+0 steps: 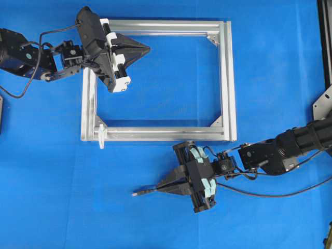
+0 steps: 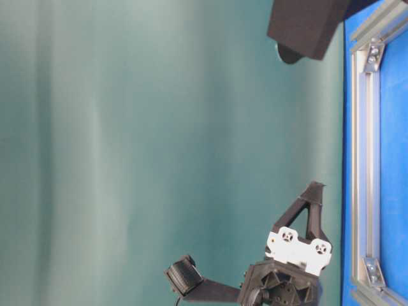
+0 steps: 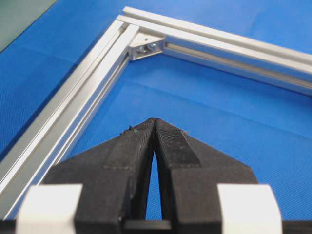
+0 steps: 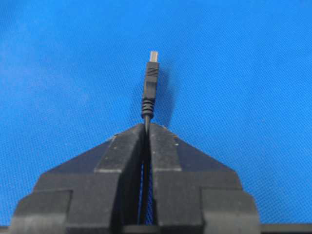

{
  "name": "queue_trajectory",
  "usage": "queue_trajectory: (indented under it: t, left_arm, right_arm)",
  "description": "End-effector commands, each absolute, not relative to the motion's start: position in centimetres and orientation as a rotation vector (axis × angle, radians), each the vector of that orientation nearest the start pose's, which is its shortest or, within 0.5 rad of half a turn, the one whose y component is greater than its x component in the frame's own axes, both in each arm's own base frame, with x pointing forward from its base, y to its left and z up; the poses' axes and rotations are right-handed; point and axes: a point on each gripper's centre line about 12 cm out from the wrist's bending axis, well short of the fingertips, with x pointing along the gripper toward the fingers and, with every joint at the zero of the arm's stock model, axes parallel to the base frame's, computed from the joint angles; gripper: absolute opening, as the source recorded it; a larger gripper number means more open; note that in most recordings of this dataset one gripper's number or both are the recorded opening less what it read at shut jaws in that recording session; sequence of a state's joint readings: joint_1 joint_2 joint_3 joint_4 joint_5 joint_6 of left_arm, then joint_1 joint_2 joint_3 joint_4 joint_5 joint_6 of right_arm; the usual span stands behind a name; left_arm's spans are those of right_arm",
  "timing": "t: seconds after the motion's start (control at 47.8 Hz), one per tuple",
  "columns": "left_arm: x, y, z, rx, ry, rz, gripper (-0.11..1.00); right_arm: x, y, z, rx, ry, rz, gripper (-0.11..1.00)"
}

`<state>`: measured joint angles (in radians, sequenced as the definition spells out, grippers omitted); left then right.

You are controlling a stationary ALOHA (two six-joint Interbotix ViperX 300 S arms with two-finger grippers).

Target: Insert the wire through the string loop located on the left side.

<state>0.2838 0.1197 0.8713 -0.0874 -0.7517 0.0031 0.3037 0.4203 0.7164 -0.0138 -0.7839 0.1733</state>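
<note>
Both arms are matte black, with loose black cables looping along them. Left gripper (image 1: 147, 49): wedge-shaped black fingers (image 3: 139, 146) with ribbed inner faces, white blocks behind them. Right gripper (image 1: 158, 189): same black wedges, pale teal pads behind.

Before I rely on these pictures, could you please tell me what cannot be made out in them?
- String loop: overhead view only, too small to show its opening.
- Wire: right wrist view shows only the plug; the right gripper hides the rest.
- Right gripper: cut off by the top edge in the table-level view.
- Left gripper: shut, nothing visible in it.
</note>
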Motion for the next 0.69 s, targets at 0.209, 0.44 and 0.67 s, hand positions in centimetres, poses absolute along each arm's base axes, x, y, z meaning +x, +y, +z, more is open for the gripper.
queue_trajectory:
  t: [0.209, 0.44, 0.67]
  left_arm:
    - [35.8, 11.5, 15.4, -0.082, 0.184, 0.355, 0.00]
    - [35.8, 11.4, 15.5, -0.083, 0.182, 0.354, 0.00]
    - [35.7, 11.4, 15.4, -0.086, 0.183, 0.354, 0.00]
  right_arm:
    - [39.6, 12.7, 10.6, 0.122, 0.297, 0.292, -0.10]
    - [39.2, 12.5, 14.5, 0.105, 0.339, 0.286, -0.10]
    - [39.0, 12.4, 15.8, 0.102, 0.350, 0.284, -0.10]
